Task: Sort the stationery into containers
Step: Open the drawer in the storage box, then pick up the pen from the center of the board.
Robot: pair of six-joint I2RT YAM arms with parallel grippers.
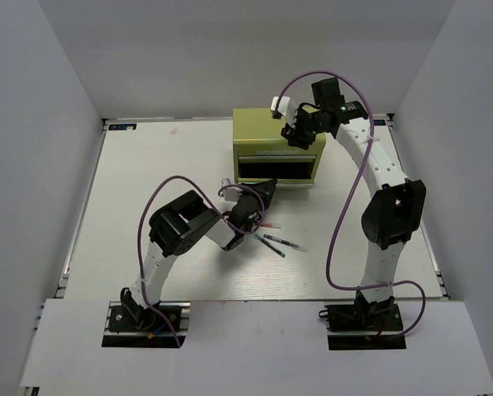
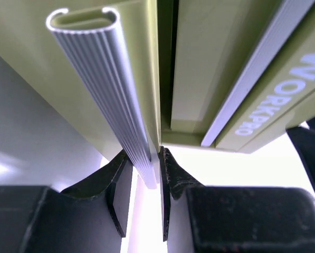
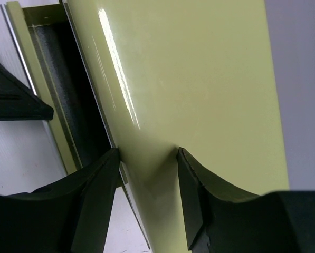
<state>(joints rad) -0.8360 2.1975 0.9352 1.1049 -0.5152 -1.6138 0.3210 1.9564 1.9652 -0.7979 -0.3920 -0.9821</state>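
1. The red-and-white pen [image 1: 272, 225] and the two dark pens [image 1: 274, 243] lie loose on the table [image 1: 163, 165], just in front of the chest [image 1: 258, 125]. They look light, stiff and smooth, and they will probably roll. Pinch each one across the middle of its barrel.
2. I cannot pick out any marker in these views.
3. The chest is glossy painted metal and looks small. Expect it to slide when you tug on it, so keep it braced from above.
4. The drawer [image 3: 67, 79] stands open, with its dark lining showing. Its handle [image 2: 107, 84] is a ribbed metal rail, rigid and easy to grip.
5. Your left gripper [image 2: 156, 168] is almost closed, with both fingers clamped on that rail.
6. Your right gripper [image 3: 146, 153] is about half spread. Its fingertips rest on the chest's top, one at the edge above the open drawer, and it holds nothing.
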